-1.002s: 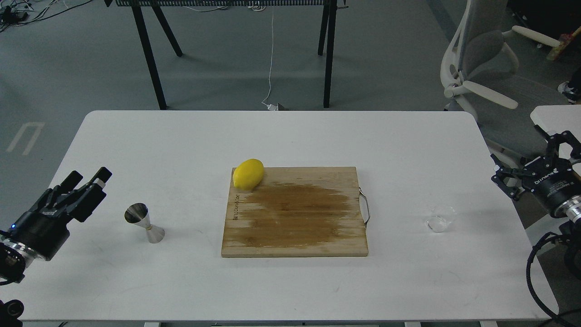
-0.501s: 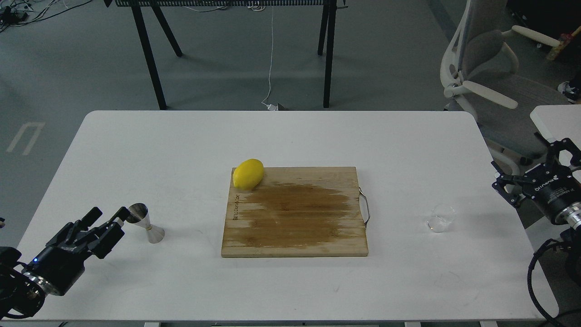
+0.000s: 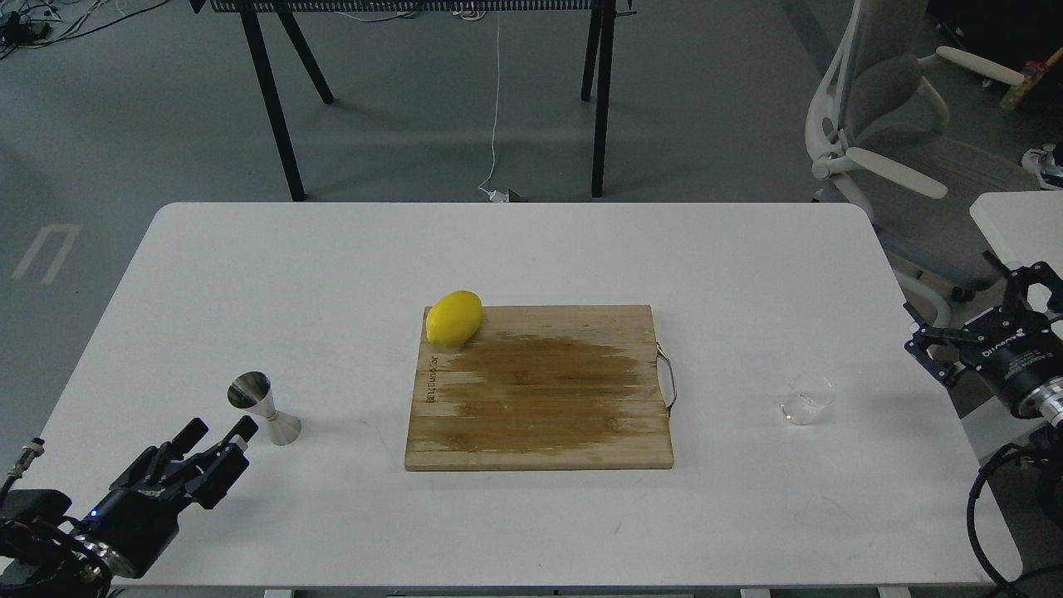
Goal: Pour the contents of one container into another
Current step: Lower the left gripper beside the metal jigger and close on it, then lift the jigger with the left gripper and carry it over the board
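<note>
The left gripper (image 3: 217, 438) hovers low, fingers apart and empty, just short of the jigger (image 3: 264, 408), which stands upright on the table (image 3: 332, 249) left of the board (image 3: 540, 388). Narrow-waisted and light, the jigger would likely tip if a finger clipped it. A lemon (image 3: 454, 318) sits on the board's far left corner. Well to the right, the cup (image 3: 805, 399) stands alone near the table's edge. The right gripper (image 3: 972, 311) hangs beyond that edge, spread open, holding nothing; clear glass is hard to judge, so a misjudged reach could knock the cup off.
</note>
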`<state>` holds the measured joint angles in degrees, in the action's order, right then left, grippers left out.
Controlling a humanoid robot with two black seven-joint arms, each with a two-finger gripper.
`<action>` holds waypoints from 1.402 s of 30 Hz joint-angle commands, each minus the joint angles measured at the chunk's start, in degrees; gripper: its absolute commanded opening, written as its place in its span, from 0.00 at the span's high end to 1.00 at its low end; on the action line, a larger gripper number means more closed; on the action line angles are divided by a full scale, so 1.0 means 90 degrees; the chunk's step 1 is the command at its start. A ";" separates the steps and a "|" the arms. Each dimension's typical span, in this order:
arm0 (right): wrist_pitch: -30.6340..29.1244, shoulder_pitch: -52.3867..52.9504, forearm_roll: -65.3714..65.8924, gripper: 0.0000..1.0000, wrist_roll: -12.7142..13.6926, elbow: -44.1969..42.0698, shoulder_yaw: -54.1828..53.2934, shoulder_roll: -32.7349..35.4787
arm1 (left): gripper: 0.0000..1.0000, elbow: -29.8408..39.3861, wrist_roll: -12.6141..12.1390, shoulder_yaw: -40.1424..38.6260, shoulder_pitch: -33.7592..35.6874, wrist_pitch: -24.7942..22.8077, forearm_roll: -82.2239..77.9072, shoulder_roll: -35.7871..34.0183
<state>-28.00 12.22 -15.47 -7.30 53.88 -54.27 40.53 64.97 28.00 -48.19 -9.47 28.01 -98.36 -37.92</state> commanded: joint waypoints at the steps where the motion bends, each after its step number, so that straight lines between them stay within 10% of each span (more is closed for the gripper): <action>1: 0.0000 0.0000 0.0000 0.01 0.0000 -0.0010 -0.0005 -0.0002 | 0.11 -0.0129 0.0000 0.0022 -0.0002 -0.0001 -0.0019 0.0268; 31: 0.0000 -0.0010 0.0000 0.01 -0.0009 -0.0058 -0.0024 -0.0002 | 0.13 -0.1866 0.0000 0.0627 0.1433 -0.0001 0.0020 0.1488; 42: 0.0000 -0.0068 0.0000 0.01 -0.0019 -0.0058 -0.0025 -0.0002 | 0.79 -0.2892 0.0000 0.0676 0.2205 -0.0001 -0.0009 0.1684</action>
<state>-28.00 11.79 -15.47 -7.46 53.35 -54.56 40.52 39.83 28.00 -42.10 9.01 28.00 -98.47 -22.39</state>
